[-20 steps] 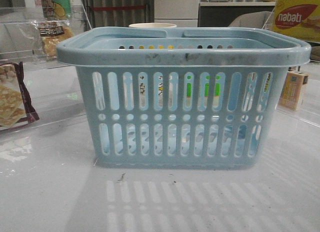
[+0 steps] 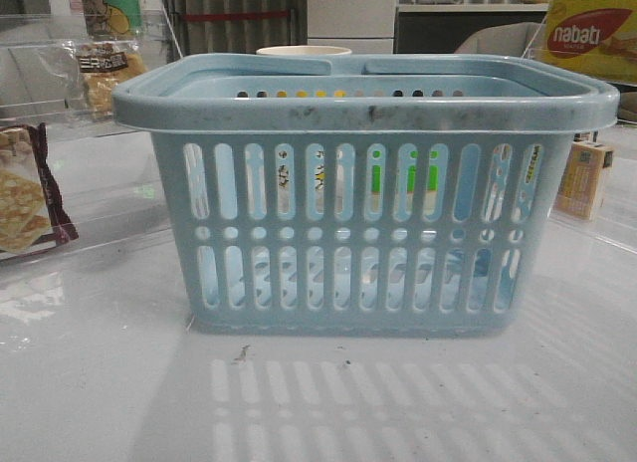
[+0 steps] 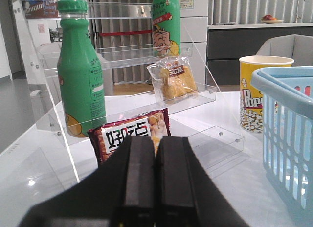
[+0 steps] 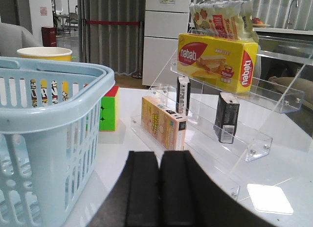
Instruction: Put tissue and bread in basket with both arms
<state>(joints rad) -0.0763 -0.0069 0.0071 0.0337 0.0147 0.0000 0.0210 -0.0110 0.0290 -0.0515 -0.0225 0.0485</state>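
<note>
The light-blue basket (image 2: 363, 233) stands in the middle of the table; its rim also shows in the left wrist view (image 3: 288, 119) and the right wrist view (image 4: 49, 114). The bread (image 3: 173, 80), a clear pack with a dark label, leans on the middle acrylic shelf at the left (image 2: 105, 74). The tissue (image 4: 226, 117), a small dark pack, stands on the lower shelf at the right. My left gripper (image 3: 156, 141) is shut with nothing in it, short of a cracker pack. My right gripper (image 4: 160, 156) is shut and empty beside the basket. Neither gripper shows in the front view.
Green bottles (image 3: 78, 75) stand on the left acrylic shelf, with a maroon-edged cracker pack (image 3: 129, 134) below. A popcorn cup (image 3: 257, 97) sits behind the basket. The right shelf holds a yellow nabati carton (image 4: 217, 60) and a yellow-orange carton (image 4: 164, 122); a colour cube (image 4: 108, 109) is nearby.
</note>
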